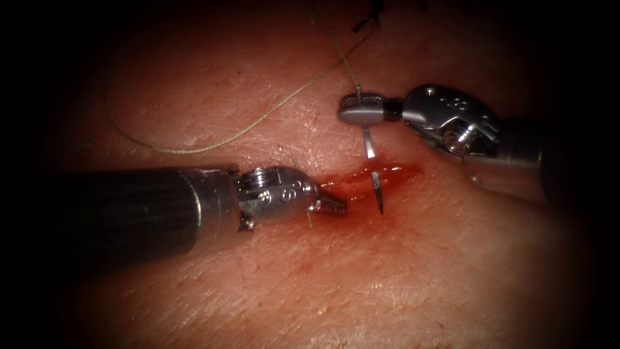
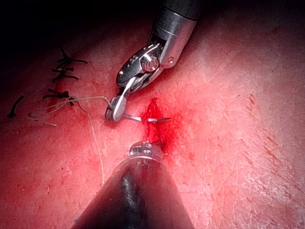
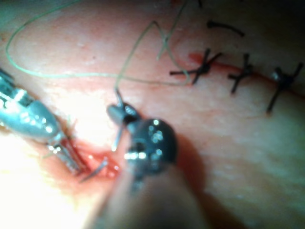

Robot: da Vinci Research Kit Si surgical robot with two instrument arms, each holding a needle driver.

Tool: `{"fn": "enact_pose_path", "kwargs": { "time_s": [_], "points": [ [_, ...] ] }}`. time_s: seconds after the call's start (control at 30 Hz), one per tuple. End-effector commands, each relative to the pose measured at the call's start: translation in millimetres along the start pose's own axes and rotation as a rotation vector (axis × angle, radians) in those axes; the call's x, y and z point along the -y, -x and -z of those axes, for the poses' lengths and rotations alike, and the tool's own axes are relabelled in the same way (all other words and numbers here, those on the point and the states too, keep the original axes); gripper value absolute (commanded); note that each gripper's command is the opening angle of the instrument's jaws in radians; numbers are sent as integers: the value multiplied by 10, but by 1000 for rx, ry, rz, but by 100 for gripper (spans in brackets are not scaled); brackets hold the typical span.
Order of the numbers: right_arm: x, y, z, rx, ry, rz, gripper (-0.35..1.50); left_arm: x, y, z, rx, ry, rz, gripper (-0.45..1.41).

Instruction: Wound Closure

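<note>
Your right tool comes in from the right with its jaws pressed together on the curved needle, pinching it near the thread end; only a short stub of the needle rises beyond the jaws. From the grip the needle runs down across the cut, and its dark point sits at the cut's near edge. Whether that point rests on the tissue or has entered it is hard to tell in the endoscope view; in the left wrist view the needle looks to lie free over the red fluid. The pale thread leaves the needle's back end, sweeps left over the tissue in a wide loop, and another stretch climbs out of sight into the dark upper edge. Your left tool reaches in from the left with its tips at the cut's left end, in the red fluid; you cannot tell whether it is gripping anything. The right wrist view shows dark knotted stitches farther along the cut.
</note>
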Motion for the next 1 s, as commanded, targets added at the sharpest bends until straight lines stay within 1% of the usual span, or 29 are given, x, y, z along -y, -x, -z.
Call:
{"fn": "enact_pose_path", "kwargs": {
  "time_s": [0.03,0.07,0.13,0.23,0.27,0.3,0.47,0.57,0.6,0.7,0.83,1.0],
  "points": [
    [3,5,-8,7,-29,-79,-35,3,0,-7,0,2,-2,-45],
    [3,5,-8,7,-29,-79,-35,3,0,-7,0,2,-2,-45],
    [7,8,-8,13,-40,-130,-35,4,0,-8,0,2,-2,-45],
    [12,10,-9,30,-71,-287,-35,4,0,-9,0,1,-2,-45],
    [12,10,-9,30,-71,-287,-35,4,0,-9,0,1,-2,-45],
    [12,10,-9,37,-75,-340,-35,4,0,-9,0,1,-2,-45],
    [13,11,-9,58,-77,-492,-35,4,0,-10,0,0,-2,-45],
    [17,12,-9,76,-80,-578,-35,4,0,-10,0,0,-2,-45],
    [20,13,-9,89,-80,-630,-35,4,0,-10,0,0,-2,-45],
    [28,15,-7,121,-81,-720,-35,4,0,-10,0,0,-2,-45],
    [41,18,-4,134,-89,-764,-35,4,0,-10,0,0,-2,-45],
    [47,20,-1,128,-96,-764,-35,2,0,-9,0,0,-2,-45]
  ]
}}
